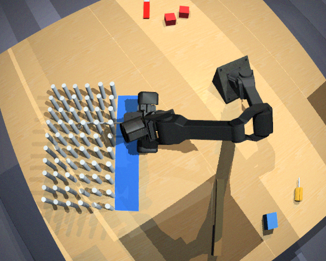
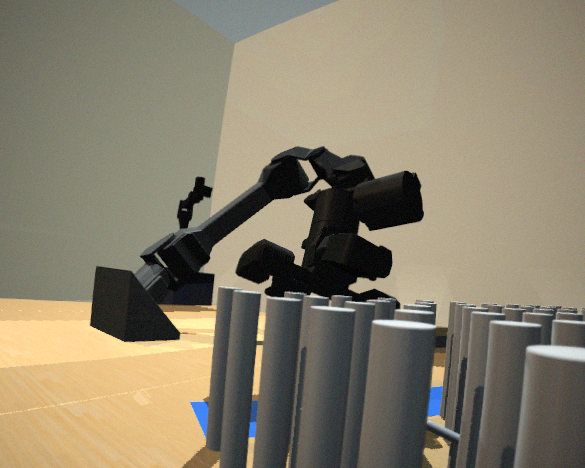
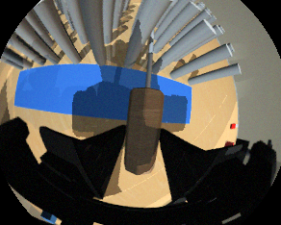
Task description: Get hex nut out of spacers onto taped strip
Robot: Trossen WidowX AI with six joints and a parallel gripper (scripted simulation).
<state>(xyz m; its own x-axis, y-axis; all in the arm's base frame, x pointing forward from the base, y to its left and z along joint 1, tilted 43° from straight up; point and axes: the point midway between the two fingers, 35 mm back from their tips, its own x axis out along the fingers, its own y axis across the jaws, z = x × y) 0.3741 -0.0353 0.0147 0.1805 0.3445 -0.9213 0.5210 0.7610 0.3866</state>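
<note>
My gripper [image 3: 142, 131] is shut on the brown handle [image 3: 145, 112] of a tool, above the table just in front of the blue taped strip [image 1: 126, 182] [image 2: 436, 400] [image 3: 43, 91]. The tool's thin metal shaft [image 1: 117, 122] [image 2: 443, 431] [image 3: 149, 72] crosses the strip and runs low between rows of grey spacers [image 1: 68, 148] [image 2: 395, 392] [image 3: 197, 43]. The spacers in view stand upright. A small ring shape, apparently the nut [image 1: 79, 127], lies deep in the field near the shaft's far end; whether they touch is unclear. The handle is hidden under the hand in the top view.
A yellow-handled tool [image 1: 298, 193] and a blue block [image 1: 270, 220] lie at the lower right. A long wooden bar [image 1: 219, 213] lies at the lower middle. Two red blocks [image 1: 170, 19] [image 1: 184, 11] and a red bar [image 1: 145, 10] lie at the top.
</note>
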